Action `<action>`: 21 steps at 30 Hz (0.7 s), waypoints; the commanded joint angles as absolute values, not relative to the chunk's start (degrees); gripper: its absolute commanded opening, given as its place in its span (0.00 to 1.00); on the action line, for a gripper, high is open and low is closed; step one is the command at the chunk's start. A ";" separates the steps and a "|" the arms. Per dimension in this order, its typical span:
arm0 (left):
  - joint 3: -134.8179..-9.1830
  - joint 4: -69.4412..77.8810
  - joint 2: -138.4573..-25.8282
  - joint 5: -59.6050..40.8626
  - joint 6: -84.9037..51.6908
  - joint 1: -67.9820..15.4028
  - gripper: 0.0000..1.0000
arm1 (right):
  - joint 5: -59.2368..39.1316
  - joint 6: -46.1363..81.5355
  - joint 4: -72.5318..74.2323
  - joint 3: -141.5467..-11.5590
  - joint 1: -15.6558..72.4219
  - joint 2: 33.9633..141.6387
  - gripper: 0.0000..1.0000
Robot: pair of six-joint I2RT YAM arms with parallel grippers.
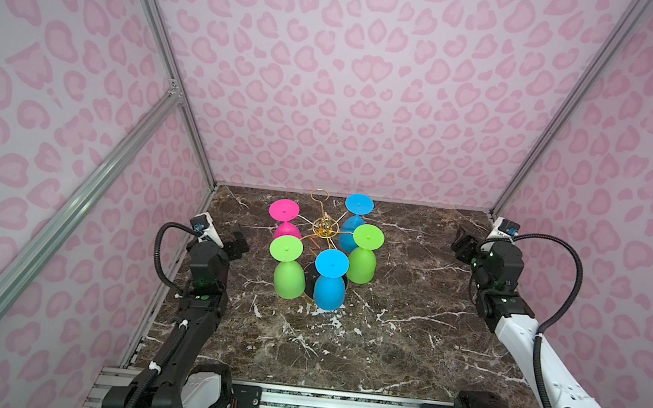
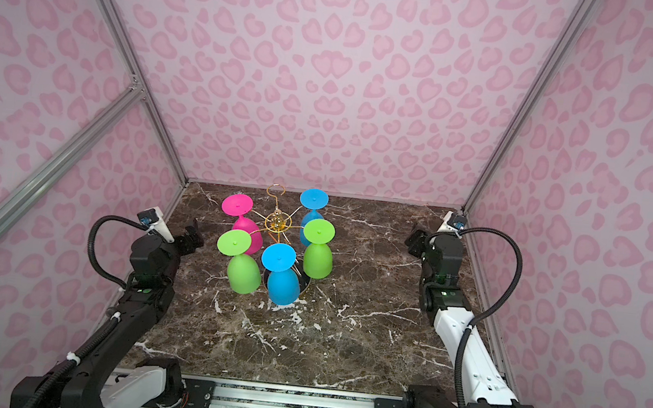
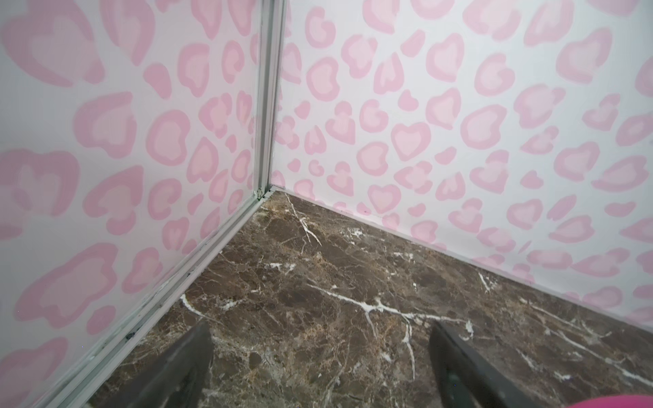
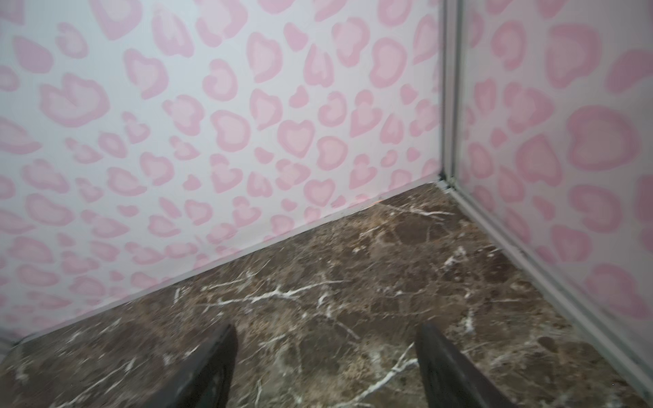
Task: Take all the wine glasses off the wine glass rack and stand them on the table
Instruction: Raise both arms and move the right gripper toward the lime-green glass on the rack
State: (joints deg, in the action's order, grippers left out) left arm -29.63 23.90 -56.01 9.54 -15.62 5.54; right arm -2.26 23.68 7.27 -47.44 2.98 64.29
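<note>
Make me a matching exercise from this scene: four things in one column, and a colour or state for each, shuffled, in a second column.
Things:
1 frontmost wine glass
2 rack's rear loop
3 left gripper
4 rear-left wine glass

Colour or state:
A gold
B pink
C blue
D jaws open

Pairs: 1-C, 2-A, 3-D, 4-B

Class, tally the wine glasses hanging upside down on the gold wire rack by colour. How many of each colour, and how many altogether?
Pink wine glasses: 1
Green wine glasses: 2
Blue wine glasses: 2
Total: 5
</note>
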 commanded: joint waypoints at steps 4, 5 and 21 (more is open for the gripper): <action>-30.40 21.64 -51.76 9.65 -23.61 8.62 0.97 | -28.50 34.41 -1.83 -55.20 2.99 66.62 0.68; -30.64 21.51 -51.41 8.88 -23.88 9.14 0.97 | -31.91 36.19 -1.00 -55.84 3.03 67.15 0.67; -31.99 19.60 -47.56 5.70 -23.38 9.94 0.97 | -48.32 47.47 -3.33 -66.50 16.00 77.45 0.56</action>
State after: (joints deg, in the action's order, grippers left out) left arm -31.29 19.29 -48.03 5.61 -23.05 9.87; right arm -46.04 46.94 -0.80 -66.00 15.18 76.79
